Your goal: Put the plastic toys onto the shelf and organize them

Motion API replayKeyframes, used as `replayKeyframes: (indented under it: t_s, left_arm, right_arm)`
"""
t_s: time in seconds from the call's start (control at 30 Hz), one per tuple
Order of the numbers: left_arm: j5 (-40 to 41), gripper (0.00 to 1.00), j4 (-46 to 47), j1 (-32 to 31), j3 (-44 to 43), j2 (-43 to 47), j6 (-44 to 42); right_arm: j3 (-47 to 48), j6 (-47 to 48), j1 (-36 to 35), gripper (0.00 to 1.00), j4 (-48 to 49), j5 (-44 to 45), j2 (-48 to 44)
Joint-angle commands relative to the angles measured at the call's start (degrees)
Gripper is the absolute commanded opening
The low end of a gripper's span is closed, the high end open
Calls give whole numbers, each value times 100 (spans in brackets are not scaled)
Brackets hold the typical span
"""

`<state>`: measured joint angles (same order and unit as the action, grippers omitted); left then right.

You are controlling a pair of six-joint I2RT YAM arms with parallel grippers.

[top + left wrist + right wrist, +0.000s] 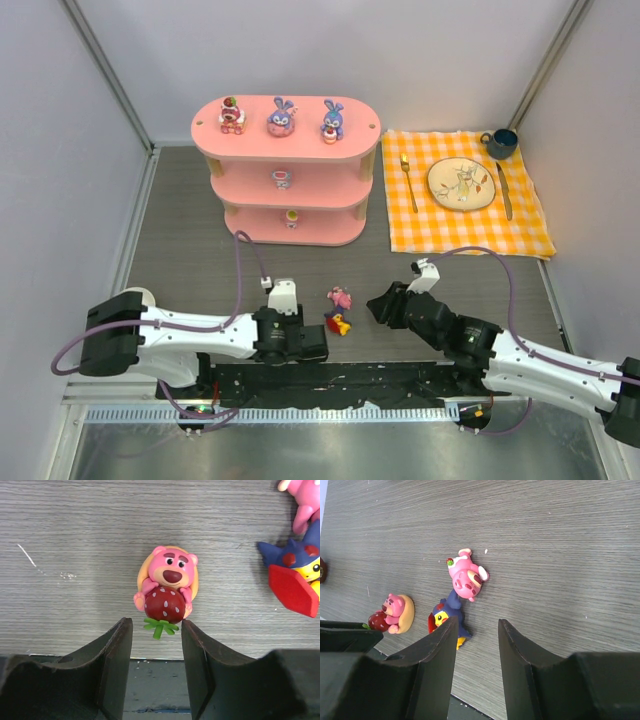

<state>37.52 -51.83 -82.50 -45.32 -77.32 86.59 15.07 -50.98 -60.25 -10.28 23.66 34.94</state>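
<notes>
The pink shelf (pixel 305 187) stands at the back. Its top board carries a pink bear (pixel 232 116) and two blue-purple bunnies (pixel 281 118) (pixel 332 121). One small toy (pixel 282 179) sits on the middle board and another (pixel 291 217) on the bottom board. On the table lie a pink toy (pixel 340 298) (pixel 467 578) and a red-yellow-purple toy (pixel 340 323) (pixel 446 616). A pink bear hugging a strawberry (pixel 167 592) (pixel 392 613) lies just ahead of my left gripper (pixel 156 624) (pixel 310 345), which is open, with the strawberry's leaves at its fingertips. My right gripper (pixel 478 621) (pixel 385 303) is open and holds nothing, to the right of the toys.
An orange checked cloth (pixel 440 220) lies at the back right with a plate (pixel 461 183), fork (pixel 408 182), knife (pixel 505 190) and blue cup (pixel 500 143). Grey walls close in both sides. A black base plate (pixel 330 380) runs along the near edge.
</notes>
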Motion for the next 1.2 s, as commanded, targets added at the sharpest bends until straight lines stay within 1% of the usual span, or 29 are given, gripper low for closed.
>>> replayKeyframes:
  t_s: [0.0,0.13,0.27,0.43,0.53,0.63,0.77,0.97,1.17]
  left_arm:
    - [318,47,-292,-29,111,287,51]
    - [379,48,-214,-29,94,253,43]
    - [432,53,15,-21,58,147,-98]
    - [432,56,419,-29,93,181,-616]
    - [432,56,630,-29,243,409,-818]
    - [449,51,762,-29,410,621,-967]
    - [379,49,999,-12,612,963,-1266]
    - [283,47,1272,32,779,1079,-1583]
    - [133,46,1527,67,893,1026,-1689]
  right_arm:
    - [31,-17,22,44,290,16,101]
    - [49,-8,13,44,352,-19,171]
    - [40,1,13,44,360,-37,180]
    - [-13,-35,4,44,325,-28,66]
    - [-30,-52,13,44,308,-2,4]
    - [-30,-43,13,44,299,-2,4]
    - [-13,-35,13,44,290,7,39]
    - [-4,-43,13,44,290,7,39]
    - [-13,-52,13,44,273,-2,4]
